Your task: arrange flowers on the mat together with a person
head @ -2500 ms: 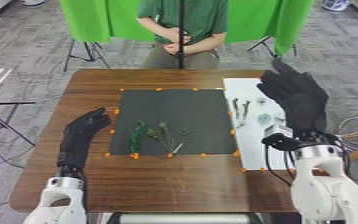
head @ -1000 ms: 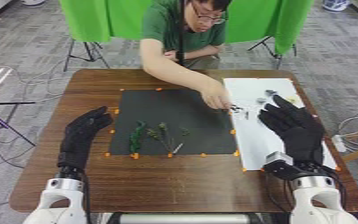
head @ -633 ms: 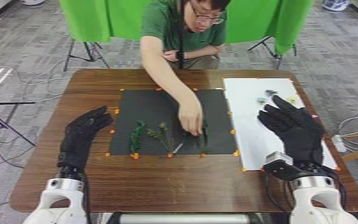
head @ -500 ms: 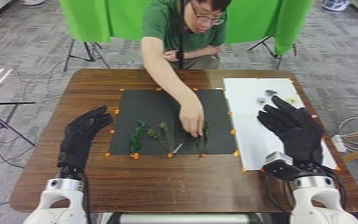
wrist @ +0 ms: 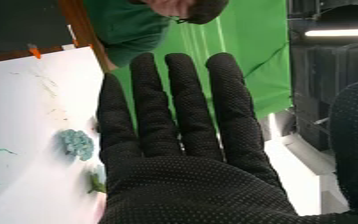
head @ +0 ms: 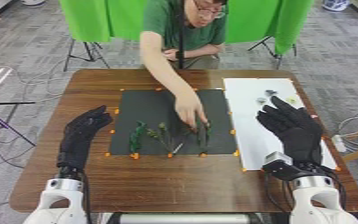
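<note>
The right hand (head: pixel 291 127) hangs over the white sheet (head: pixel 245 100), fingers straight and a little spread, hiding part of it. On its left lies the dark mat (head: pixel 144 107), where the person's hand (head: pixel 190 106) is at a green sprig (head: pixel 208 134); whether it's pinched, I can't tell. The left hand (head: pixel 85 129), fingers relaxed, is beside the mat. A blue-green flower (wrist: pixel 75 143) sits near the right hand's fingers.

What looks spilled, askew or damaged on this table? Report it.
Small green bits lie scattered on the white sheet, apart from the blue-green flower; they look like shed scraps. Nothing else stands out.
</note>
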Controlling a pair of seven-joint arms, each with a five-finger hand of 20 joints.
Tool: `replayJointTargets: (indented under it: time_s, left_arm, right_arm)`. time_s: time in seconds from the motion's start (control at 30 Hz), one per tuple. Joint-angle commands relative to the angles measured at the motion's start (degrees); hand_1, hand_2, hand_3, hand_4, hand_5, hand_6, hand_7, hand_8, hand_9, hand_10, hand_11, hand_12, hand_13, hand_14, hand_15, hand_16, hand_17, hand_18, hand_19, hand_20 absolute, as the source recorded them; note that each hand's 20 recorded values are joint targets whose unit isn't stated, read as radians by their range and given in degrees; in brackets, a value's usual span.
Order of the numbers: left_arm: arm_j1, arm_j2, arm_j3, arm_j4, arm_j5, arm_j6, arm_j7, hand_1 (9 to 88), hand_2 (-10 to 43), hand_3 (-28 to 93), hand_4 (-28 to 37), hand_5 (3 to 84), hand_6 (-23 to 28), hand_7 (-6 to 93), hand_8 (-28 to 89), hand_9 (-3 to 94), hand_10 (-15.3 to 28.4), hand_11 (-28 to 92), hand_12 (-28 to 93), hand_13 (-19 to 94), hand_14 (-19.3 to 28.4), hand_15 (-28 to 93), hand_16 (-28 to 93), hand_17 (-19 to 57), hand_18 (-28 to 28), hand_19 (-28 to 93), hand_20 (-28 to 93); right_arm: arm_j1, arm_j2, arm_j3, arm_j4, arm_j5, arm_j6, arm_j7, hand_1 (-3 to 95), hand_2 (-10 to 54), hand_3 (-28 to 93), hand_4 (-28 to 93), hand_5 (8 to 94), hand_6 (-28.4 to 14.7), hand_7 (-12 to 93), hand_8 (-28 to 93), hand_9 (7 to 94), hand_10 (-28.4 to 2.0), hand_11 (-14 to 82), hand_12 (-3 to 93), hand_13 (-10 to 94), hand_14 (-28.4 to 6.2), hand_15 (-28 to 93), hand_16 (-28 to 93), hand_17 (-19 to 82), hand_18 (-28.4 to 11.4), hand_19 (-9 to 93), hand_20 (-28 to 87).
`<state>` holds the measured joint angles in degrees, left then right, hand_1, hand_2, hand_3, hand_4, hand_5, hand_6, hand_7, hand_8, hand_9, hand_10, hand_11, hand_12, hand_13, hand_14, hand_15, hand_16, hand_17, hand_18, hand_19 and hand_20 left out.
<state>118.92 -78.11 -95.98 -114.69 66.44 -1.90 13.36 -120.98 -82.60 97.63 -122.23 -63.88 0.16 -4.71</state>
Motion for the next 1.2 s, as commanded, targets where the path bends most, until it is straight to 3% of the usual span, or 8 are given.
replayJointTargets:
  time_s: [0.03,0.37,0.43,0.53,0.6,0.77,1.0,1.2]
  left_arm:
    - [0.45,-0.82,-0.35,0.07,-0.18,-0.73,-0.18,28.2,-8.1,66,-17.8,47.5,4.5,16.7,-6,46.2,13.0,20,15,36,18.4,24,3,0.7,16.4,15,18]
    - [0.58,-0.56,-0.4,0.04,-0.44,-0.54,-0.27,28.3,-8.0,66,-17.9,47.4,4.5,16.6,-6,46.2,13.0,20,15,36,18.4,24,3,0.7,16.4,15,18]
    - [0.68,-0.12,-0.21,-0.01,-0.77,-0.06,-0.08,28.3,-8.0,66,-17.8,47.4,4.5,16.7,-6,46.2,13.0,20,15,36,18.4,24,3,0.7,16.4,15,18]
    - [0.73,-0.03,-0.35,-0.08,-0.82,-0.07,-0.22,28.3,-8.1,66,-17.8,47.4,4.5,16.5,-6,46.2,13.0,20,15,36,18.4,24,3,0.7,16.4,15,18]
    - [0.71,-0.04,-0.32,-0.05,-0.84,-0.08,-0.17,28.3,-8.0,66,-17.8,47.4,4.5,16.5,-6,46.2,13.0,20,15,36,18.4,24,3,0.7,16.4,15,18]
    - [0.38,0.14,-0.19,0.04,-0.87,-0.02,-0.12,28.3,-8.1,66,-17.8,47.4,4.5,16.5,-6,46.1,13.0,20,15,36,18.4,24,3,0.7,16.4,15,18]
    - [0.54,0.47,-0.3,-0.16,-0.94,0.08,-0.3,28.3,-8.0,66,-17.8,47.4,4.5,16.5,-6,46.1,13.0,20,15,36,18.5,24,3,0.7,16.3,15,18]
    - [1.14,0.65,-0.29,-0.5,-1.16,0.37,-0.41,28.2,-8.0,65,-17.8,47.3,4.5,16.4,-6,46.1,13.0,20,15,36,18.4,24,3,0.7,16.3,15,18]
  right_arm:
    - [-0.82,-0.12,-0.49,-0.54,-0.33,0.17,-0.55,9.6,5.8,75,-15,50.2,-1.3,11,-7,50.8,-15.1,6.9,17.7,40,-15.7,12,24,20,-15.3,12,29]
    - [0.03,0.61,-0.45,-0.65,-1.55,0.48,-1.24,12.7,1.6,77,-16,50.6,-1.5,11,-7,51.1,-15.2,6.9,18.6,41,-15.5,12,24,21,-13.2,9,31]
    - [1.05,1.73,-0.18,-0.76,-6.06,0.94,-1.32,19.1,-2.5,77,-16,50.7,-0.2,13,-8,51.1,-15.0,6.9,18.6,41,-14.4,12,24,21,-13.6,10,32]
    - [3.64,4.75,-0.62,-1.01,-21.38,5.91,-0.27,27.5,-4.5,77,-18,51.8,1.1,15,-9,51.5,-14.4,7.0,18.7,44,-12.8,13,24,22,-13.6,24,39]
    - [5.94,7.39,-1.4,-1.58,-33.61,9.75,4.33,30.6,-5.3,76,-19,52.2,1.3,16,-9,52.8,-14.1,8.0,18.9,48,-12.3,15,24,23,-13.6,33,42]
    - [11.77,13.18,-2.56,-0.75,-58.04,9.34,13.9,34.0,-9.5,75,-22,52.0,0.4,17,-10,54.1,-13.6,9.6,18.9,55,-12.2,18,25,23,-15.4,47,44]
    - [18.13,20.19,-4.76,1.77,-75.56,-5.29,22.4,33.7,-9.5,75,-28,53.8,-0.2,16,-9,58.4,-14.7,14.1,20.6,62,-12.6,26,27,25,-17.8,55,46]
    - [24.08,24.45,-10.26,5.99,-80.3,-16.2,26.91,34.3,-9.5,75,-28,47.9,-0.8,13,-7,58.1,-15.3,14.1,21.4,63,-12.7,29,27,25,-18.7,57,46]
